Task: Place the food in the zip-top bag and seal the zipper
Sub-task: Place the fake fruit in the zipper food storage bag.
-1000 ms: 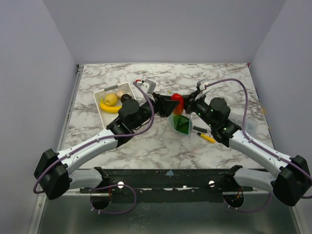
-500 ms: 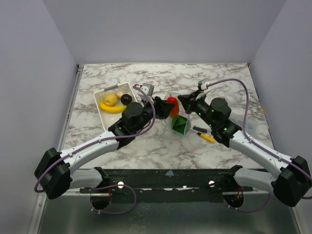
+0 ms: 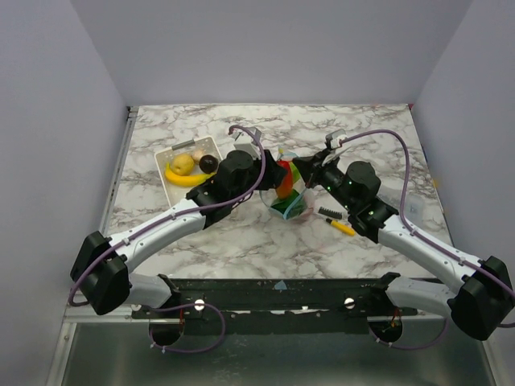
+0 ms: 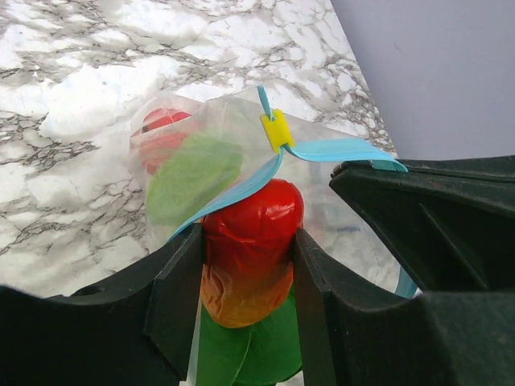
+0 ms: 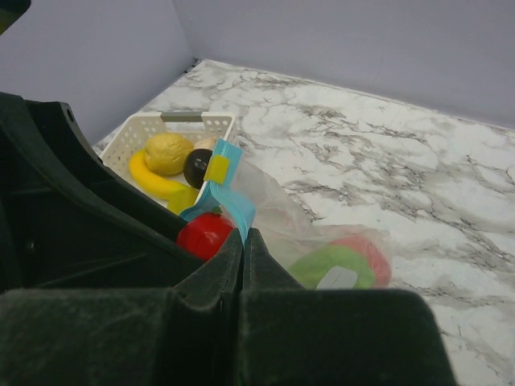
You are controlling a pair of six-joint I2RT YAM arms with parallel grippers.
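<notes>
The zip-top bag (image 3: 288,198) stands in the middle of the table. Its light-blue zipper (image 5: 234,203) carries a yellow slider (image 4: 278,130). My right gripper (image 5: 244,235) is shut on the zipper strip and holds the mouth up. My left gripper (image 4: 246,269) is shut on a red-to-orange toy vegetable (image 4: 248,241), held at the bag's mouth against the strip. A green piece (image 4: 190,178) and a red piece (image 4: 159,129) lie inside the bag. A banana (image 3: 183,178), a lemon (image 3: 183,164) and a dark eggplant (image 3: 208,163) lie in the basket.
The white slatted basket (image 3: 163,154) stands left of the bag, close behind my left arm. A yellow-and-black pen (image 3: 340,227) lies on the marble to the right of the bag, under my right arm. Grey walls close in the table on three sides.
My left gripper has moved down with the red toy, at the bag's mouth. The bag has been pulled taller and fuller. The right gripper has hardly moved.
</notes>
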